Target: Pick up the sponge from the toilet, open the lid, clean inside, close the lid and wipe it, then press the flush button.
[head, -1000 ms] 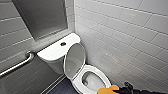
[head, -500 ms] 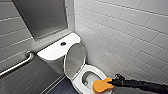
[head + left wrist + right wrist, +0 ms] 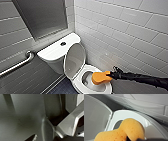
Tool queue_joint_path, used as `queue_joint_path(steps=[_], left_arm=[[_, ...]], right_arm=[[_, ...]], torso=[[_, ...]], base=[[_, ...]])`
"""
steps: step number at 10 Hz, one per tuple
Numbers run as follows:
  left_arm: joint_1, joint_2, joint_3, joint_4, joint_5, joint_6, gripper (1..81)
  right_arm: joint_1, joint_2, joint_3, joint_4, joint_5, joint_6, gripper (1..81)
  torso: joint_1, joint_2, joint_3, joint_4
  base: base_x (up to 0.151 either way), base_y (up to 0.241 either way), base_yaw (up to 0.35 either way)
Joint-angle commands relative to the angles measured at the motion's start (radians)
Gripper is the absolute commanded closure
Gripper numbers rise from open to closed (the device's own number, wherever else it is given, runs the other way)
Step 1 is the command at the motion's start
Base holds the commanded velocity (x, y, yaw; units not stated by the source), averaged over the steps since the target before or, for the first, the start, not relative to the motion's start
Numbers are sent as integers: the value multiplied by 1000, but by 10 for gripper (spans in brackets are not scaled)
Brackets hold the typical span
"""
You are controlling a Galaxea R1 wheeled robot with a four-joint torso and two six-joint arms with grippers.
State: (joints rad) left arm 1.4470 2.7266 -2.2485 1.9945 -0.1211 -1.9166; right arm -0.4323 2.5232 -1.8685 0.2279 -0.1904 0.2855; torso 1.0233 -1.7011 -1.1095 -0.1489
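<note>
Hanging over the open bowl (image 3: 87, 80), the sponge (image 3: 100, 77) sits pinched at one end in the right gripper (image 3: 109, 74), just above the rim of the toilet (image 3: 79, 84). The lid (image 3: 74, 60) stands upright against the tank (image 3: 56, 51). Cleaning step, by my read: drop the sponge onto the inner wall, sweep round, keep the pinch firm, stay off the lid.

A tiled bathroom: toilet (image 3: 85, 75), wall grab bar (image 3: 17, 64), white tiles (image 3: 130, 30)

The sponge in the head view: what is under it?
Under the sponge, held by the right gripper, is the toilet bowl, with the lid raised. The sponge hides part of the bowl's inside.
</note>
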Motion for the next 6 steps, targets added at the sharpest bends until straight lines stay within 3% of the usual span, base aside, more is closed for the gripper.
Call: queue_joint_path(steps=[1, 4, 5, 6], left_arm=[[16, -8, 13, 10, 15, -6, 10], [16, -5, 13, 10, 15, -5, 10], [16, -5, 13, 10, 15, -5, 10], [16, -4, 13, 10, 15, -5, 10]], right_arm=[[161, 19, -45, 18, -20, 14, 811], [166, 61, -92, 18, -18, 15, 811], [171, 74, -105, 18, -15, 15, 811], [180, 100, -128, 18, -4, 33, 811]], torso=[[64, -100, 0, 0], [86, -134, 0, 0], [42, -67, 0, 0], [62, -100, 0, 0]], base=[[0, 0, 0], [0, 0, 0], [0, 0, 0], [0, 0, 0]])
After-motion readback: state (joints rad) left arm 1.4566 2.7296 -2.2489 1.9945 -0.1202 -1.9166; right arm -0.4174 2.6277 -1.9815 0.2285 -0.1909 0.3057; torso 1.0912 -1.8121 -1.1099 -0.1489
